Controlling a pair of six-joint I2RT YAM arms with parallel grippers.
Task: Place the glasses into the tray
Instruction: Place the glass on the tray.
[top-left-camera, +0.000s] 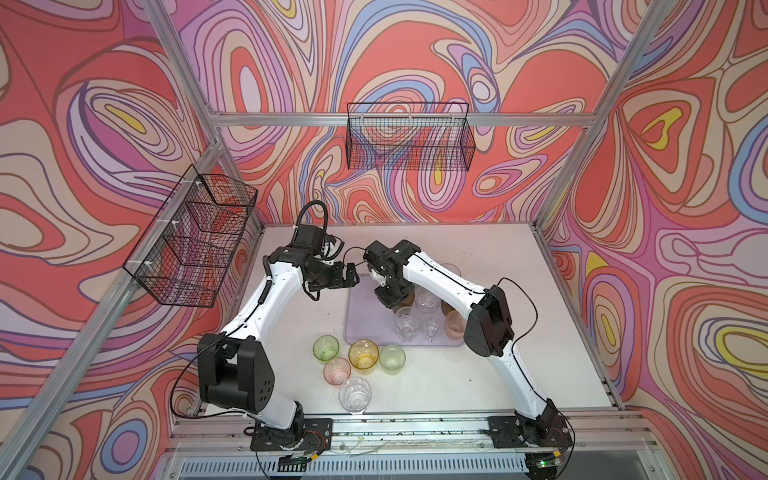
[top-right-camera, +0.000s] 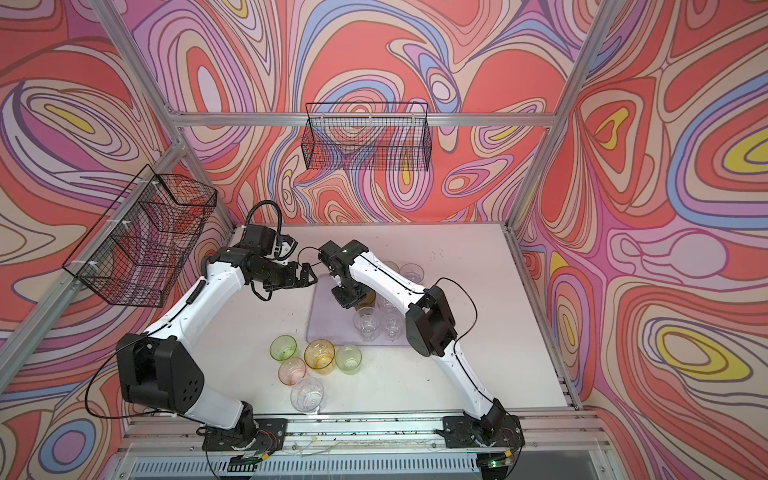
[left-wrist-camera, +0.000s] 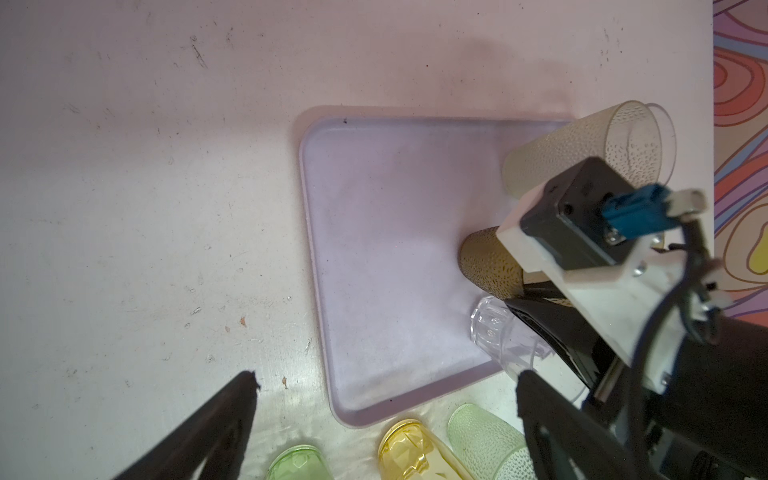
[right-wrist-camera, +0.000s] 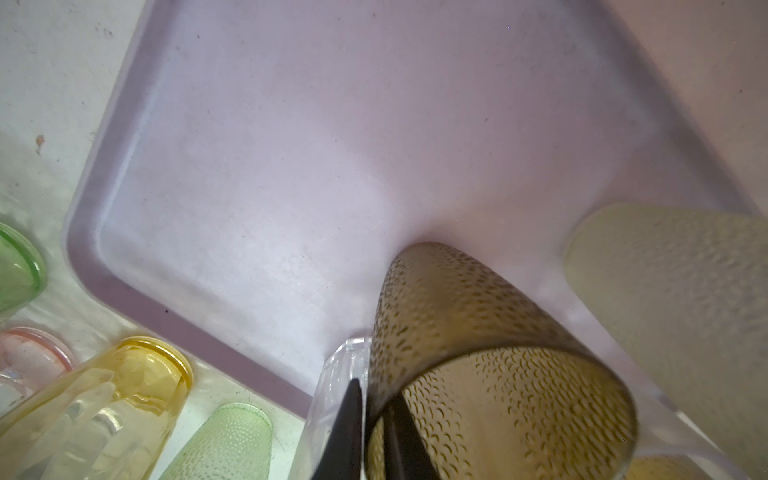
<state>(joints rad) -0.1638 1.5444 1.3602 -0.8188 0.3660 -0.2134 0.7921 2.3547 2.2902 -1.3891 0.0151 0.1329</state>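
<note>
Behind right end effector (top-left-camera: 390, 299), half-hidden olive-brown glass (top-left-camera: 409, 296).

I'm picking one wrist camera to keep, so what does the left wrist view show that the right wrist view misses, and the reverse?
Only the left wrist view shows the open left gripper, the right arm's camera and the patterned wall. Only the right wrist view shows the pink glass and the right gripper pinching the rim of the brown glass. Both show the lavender tray, the brown glass in it, the frosted glass, and the yellow glass outside the tray.
</note>
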